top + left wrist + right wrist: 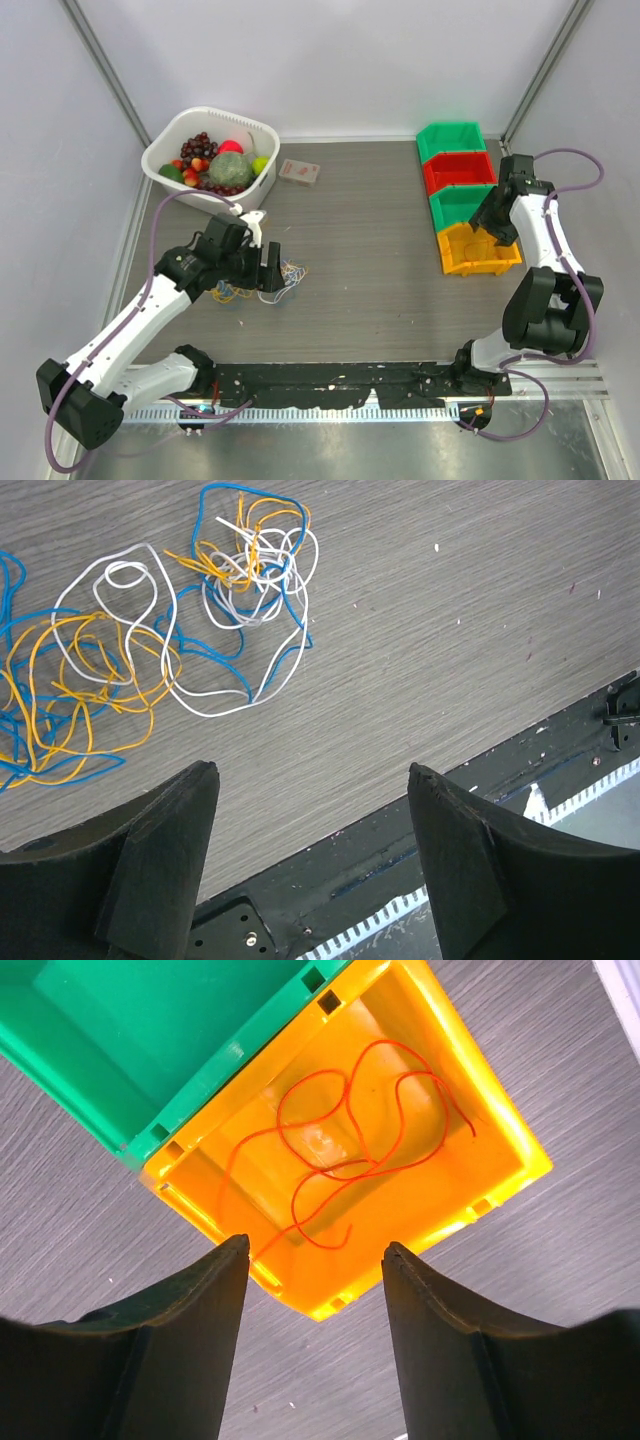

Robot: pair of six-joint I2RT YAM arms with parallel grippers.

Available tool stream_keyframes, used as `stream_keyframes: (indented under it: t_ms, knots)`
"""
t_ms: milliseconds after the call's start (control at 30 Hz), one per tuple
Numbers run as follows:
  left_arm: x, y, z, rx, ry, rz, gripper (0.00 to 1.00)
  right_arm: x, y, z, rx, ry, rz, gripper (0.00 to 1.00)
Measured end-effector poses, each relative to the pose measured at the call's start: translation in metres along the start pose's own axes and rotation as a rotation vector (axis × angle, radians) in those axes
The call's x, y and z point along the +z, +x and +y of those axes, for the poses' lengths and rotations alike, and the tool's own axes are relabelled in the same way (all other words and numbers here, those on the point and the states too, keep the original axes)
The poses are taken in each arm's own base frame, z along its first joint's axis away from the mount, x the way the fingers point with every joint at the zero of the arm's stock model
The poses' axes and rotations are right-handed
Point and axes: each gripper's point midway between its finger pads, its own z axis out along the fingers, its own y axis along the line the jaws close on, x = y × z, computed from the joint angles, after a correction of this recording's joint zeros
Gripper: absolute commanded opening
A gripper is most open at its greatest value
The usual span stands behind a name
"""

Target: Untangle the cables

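- Grey wood-grain table (380,250), white walls.
- My left claw (312,770) is open and empty beside the tangled cables (240,580) on the table's left.
- My right claw (315,1245) is open above the yellow bin (505,1135), far right; an orange cord (350,1150) lies inside.
- They look light, limp and snaggy; I'd pinch an outlying white loop (125,575).

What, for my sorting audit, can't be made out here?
Top view: cable tangle too small to separate strands; left gripper covers part.
Left wrist view: blue and yellow loops run off the left edge.
Right wrist view: green bin cut off at the top.
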Motion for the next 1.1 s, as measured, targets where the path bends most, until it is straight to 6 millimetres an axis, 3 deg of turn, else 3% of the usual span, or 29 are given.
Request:
stream_keyframes:
  t_ms: [200,367,567,667,833,1100]
  knots:
    - [0.003,0.001,0.000,-0.010,-0.006,0.015,0.81,-0.011,-0.004,-0.002,-0.032,-0.003,-0.018,0.62]
    - [0.003,-0.003,0.000,-0.041,-0.008,0.016,0.80,-0.014,-0.004,0.005,-0.076,-0.026,-0.018,0.55]
    - [0.002,-0.007,0.000,-0.115,0.007,0.006,0.79,-0.018,0.017,0.044,-0.166,-0.118,0.006,0.45]
    - [0.002,-0.009,0.000,-0.134,0.013,0.003,0.79,-0.007,0.027,0.058,-0.164,-0.152,-0.001,0.46]
    - [0.002,-0.009,-0.002,-0.152,0.025,0.006,0.79,0.019,0.042,0.053,-0.051,-0.143,0.014,0.49]
    - [0.003,-0.009,-0.001,-0.145,0.022,0.012,0.78,0.036,0.032,0.047,0.145,-0.134,-0.022,0.49]
